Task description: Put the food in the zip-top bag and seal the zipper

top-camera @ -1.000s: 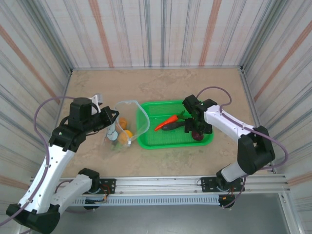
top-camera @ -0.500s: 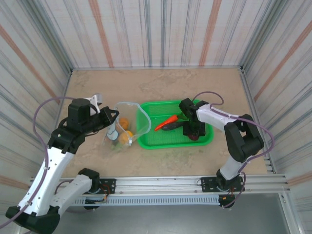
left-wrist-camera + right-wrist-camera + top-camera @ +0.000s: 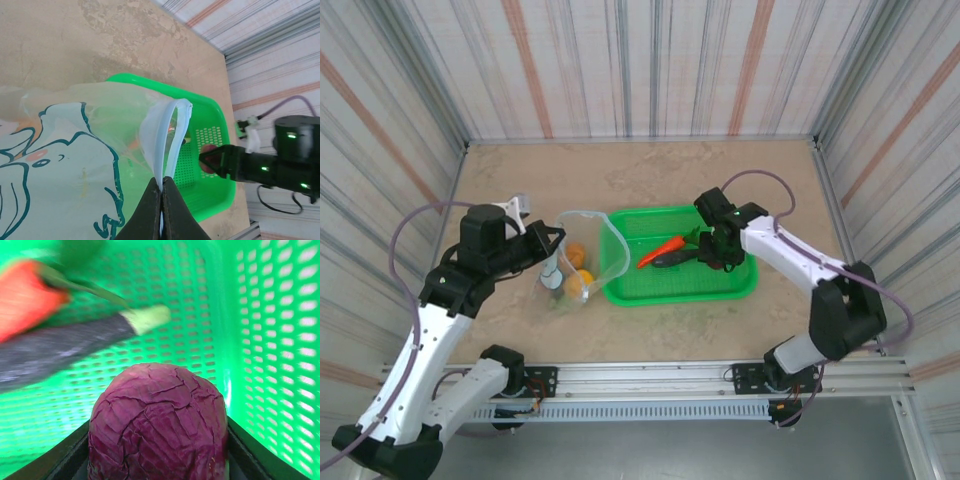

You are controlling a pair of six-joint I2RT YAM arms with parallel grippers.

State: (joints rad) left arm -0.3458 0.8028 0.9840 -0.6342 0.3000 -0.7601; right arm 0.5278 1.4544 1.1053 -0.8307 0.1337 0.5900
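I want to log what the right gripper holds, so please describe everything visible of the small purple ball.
The small purple ball is round, dark purple-red, with a wrinkled, veined skin like a red cabbage. The right gripper is shut on it: its black fingers touch its left and right sides. It is inside the green basket, over the mesh floor near a wall. The eggplant and the carrot lie beyond it, side by side, touching.
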